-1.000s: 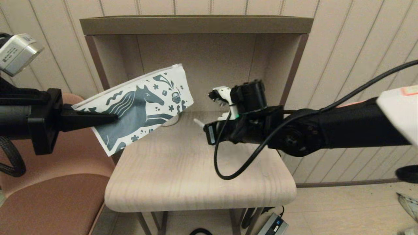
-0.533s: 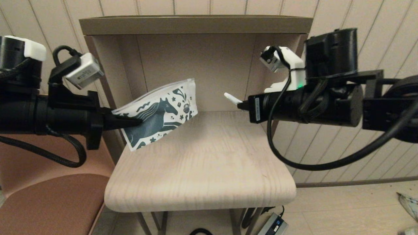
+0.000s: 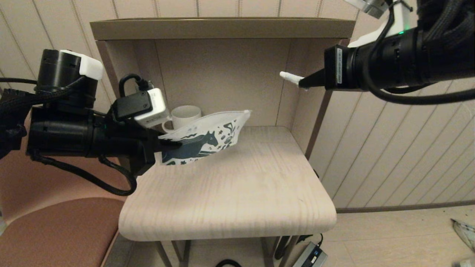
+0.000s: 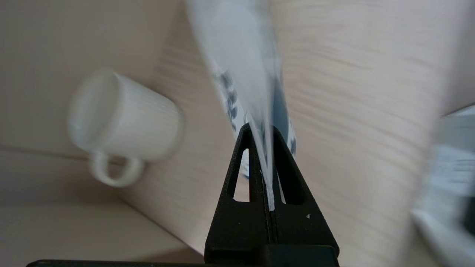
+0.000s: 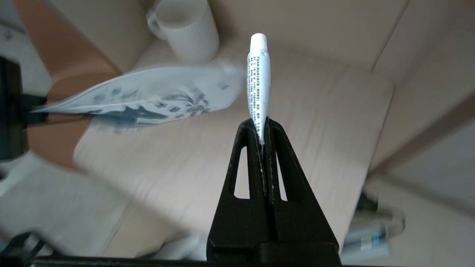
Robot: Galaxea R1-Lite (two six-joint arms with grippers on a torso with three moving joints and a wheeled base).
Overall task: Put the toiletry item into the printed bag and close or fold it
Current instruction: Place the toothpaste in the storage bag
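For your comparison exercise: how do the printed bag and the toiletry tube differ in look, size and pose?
The printed bag is flat, wide and horse-patterned; the toiletry tube is slim with small print. The bag is low over the table in the left tool; the tube is higher, in the right tool. Both are white and gripped.

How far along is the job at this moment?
Done: both things are picked up. The left gripper holds the printed bag above the table; the right gripper pinches the toiletry item high up, apart from the bag. Left: putting the tube inside, then closing or folding.
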